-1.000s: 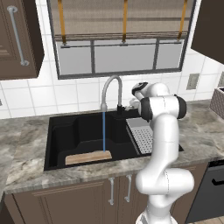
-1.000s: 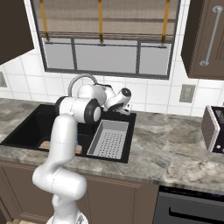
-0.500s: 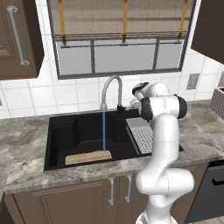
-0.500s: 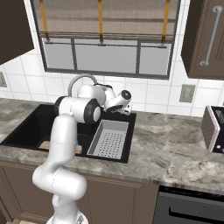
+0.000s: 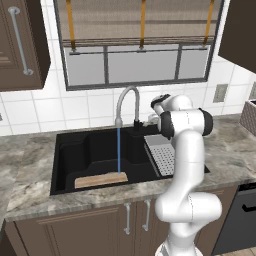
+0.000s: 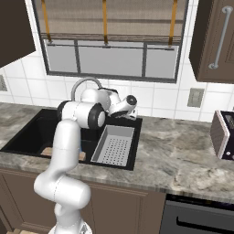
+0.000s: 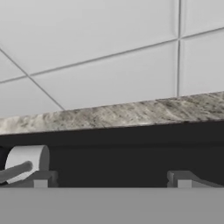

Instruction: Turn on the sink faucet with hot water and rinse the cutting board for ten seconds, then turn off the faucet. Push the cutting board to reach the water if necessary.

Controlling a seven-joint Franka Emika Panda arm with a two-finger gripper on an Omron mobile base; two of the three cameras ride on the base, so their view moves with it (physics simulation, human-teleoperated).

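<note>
Since the water (image 5: 118, 150) runs in a thin blue line from the arched spout of the sink faucet (image 5: 126, 102) down to the cutting board (image 5: 100, 180), the left base view shows the rinse under way, and the relation that counts is between the pincer and the lever at the faucet's dark base: the hand sits just to the right of that base, behind the sink (image 5: 70, 165), with the lever on its left. The board lies flat at the front of the basin, its long axis along the front wall, and the stream lands near its right end, so a push looks unneeded. From the right base view, the wrist reaches over the grey drainer tray (image 6: 114, 145) toward the faucet (image 6: 84, 82), whose base is hidden behind the arm; a sliver of the board (image 6: 47, 150) shows at the arm's left. Seen from the hand view, the pincer (image 7: 113, 180) stands released, holding nothing, its fingertips (image 7: 40, 179) wide apart before the bench (image 7: 131, 111) edge, and the pale faucet lever (image 7: 24, 162) sits just above the left tip, so shutting off likely calls for a short sideways nudge that way.
</note>
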